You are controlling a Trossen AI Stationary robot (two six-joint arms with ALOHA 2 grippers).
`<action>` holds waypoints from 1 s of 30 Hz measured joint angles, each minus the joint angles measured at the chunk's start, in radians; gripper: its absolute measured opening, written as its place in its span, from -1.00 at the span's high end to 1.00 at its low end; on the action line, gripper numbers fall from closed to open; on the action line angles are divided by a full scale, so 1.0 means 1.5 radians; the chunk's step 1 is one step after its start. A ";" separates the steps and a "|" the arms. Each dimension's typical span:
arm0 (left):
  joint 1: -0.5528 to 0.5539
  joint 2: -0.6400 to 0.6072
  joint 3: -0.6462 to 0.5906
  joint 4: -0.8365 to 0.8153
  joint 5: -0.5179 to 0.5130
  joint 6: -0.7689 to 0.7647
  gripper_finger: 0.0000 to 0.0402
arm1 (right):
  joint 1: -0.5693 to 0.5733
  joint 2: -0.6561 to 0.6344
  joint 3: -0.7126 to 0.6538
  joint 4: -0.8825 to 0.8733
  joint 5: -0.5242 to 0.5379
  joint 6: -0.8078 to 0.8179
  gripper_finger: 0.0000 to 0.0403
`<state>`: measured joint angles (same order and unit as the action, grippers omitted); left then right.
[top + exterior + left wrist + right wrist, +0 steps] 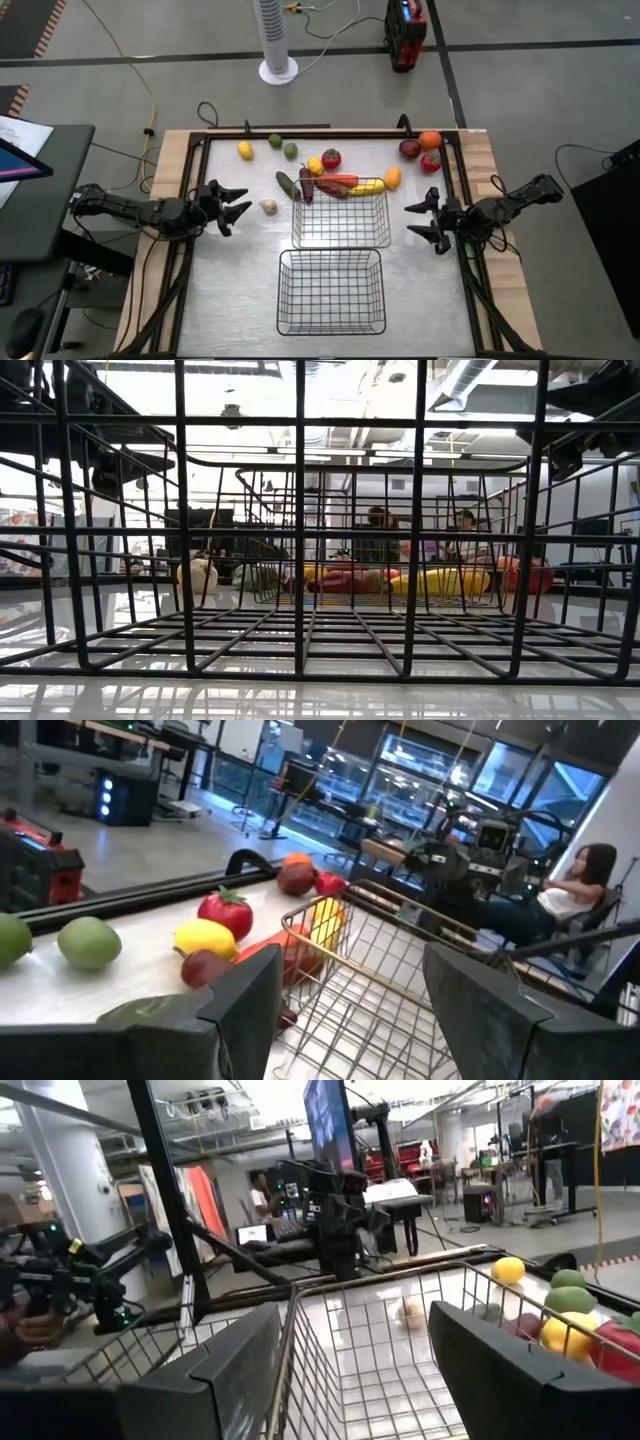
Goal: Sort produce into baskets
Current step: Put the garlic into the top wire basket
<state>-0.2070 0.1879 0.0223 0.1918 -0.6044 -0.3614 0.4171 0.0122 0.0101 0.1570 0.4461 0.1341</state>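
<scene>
The produce (338,183) lies scattered across the upper middle of the high view, on the table (240,260) just above the upper basket (341,218); the lower basket (331,291) sits below it at bottom centre. Neither basket holds anything. The left tool (238,207) hovers at middle left, fingers spread apart, beside the garlic (268,207). The right tool (422,220) hovers at middle right, likewise spread and holding nothing

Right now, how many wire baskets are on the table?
2: one basket mid-table beside the produce, the other basket nearer the table's front edge. Both look empty.
</scene>
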 joint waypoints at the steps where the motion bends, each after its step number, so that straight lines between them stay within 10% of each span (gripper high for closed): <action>1: 0.000 0.000 0.000 -0.001 0.002 0.000 -0.15 | 0.000 0.000 0.000 0.000 0.000 0.000 -0.42; 22: 0.121 0.071 0.093 -0.138 0.170 0.044 -0.15 | -0.110 0.002 0.006 0.106 0.030 0.098 -0.42; 30: 0.172 0.153 0.106 -0.229 0.331 0.014 -0.15 | -0.128 0.138 0.008 0.086 0.018 0.232 -0.42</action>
<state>0.0507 0.4173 0.1810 -0.1513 -0.1082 -0.3406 0.2256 0.2184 0.0215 0.2861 0.4728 0.4827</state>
